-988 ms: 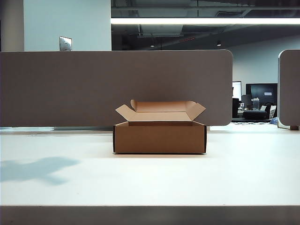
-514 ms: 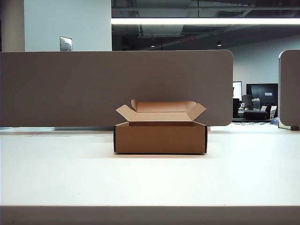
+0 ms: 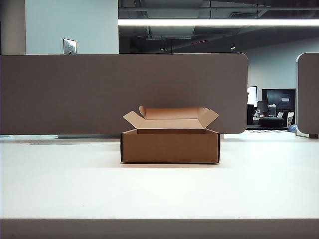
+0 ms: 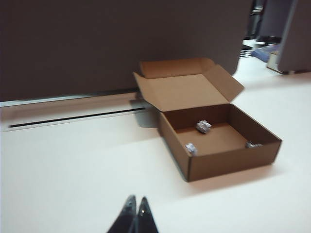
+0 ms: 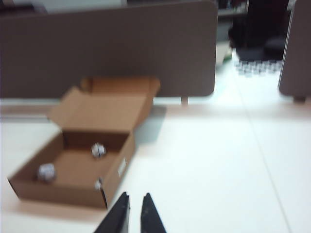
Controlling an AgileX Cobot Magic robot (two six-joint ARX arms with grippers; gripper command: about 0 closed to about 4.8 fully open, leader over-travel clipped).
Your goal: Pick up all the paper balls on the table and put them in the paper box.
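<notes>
Three paper balls [image 4: 203, 126] are lying inside the open paper box [image 3: 170, 146] on the table [image 3: 159, 191]; light and springy, they look best pinched across the middle. The left gripper [image 4: 136, 206] is hanging pressed shut and empty, the right gripper [image 5: 134, 203] barely parted and empty, both well clear of the box.

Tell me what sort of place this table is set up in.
Probably an open-plan office or lab. Grey-brown partition panels stand behind the white table, a strip light runs along the exposed ceiling, and dark monitors sit on a far desk.
</notes>
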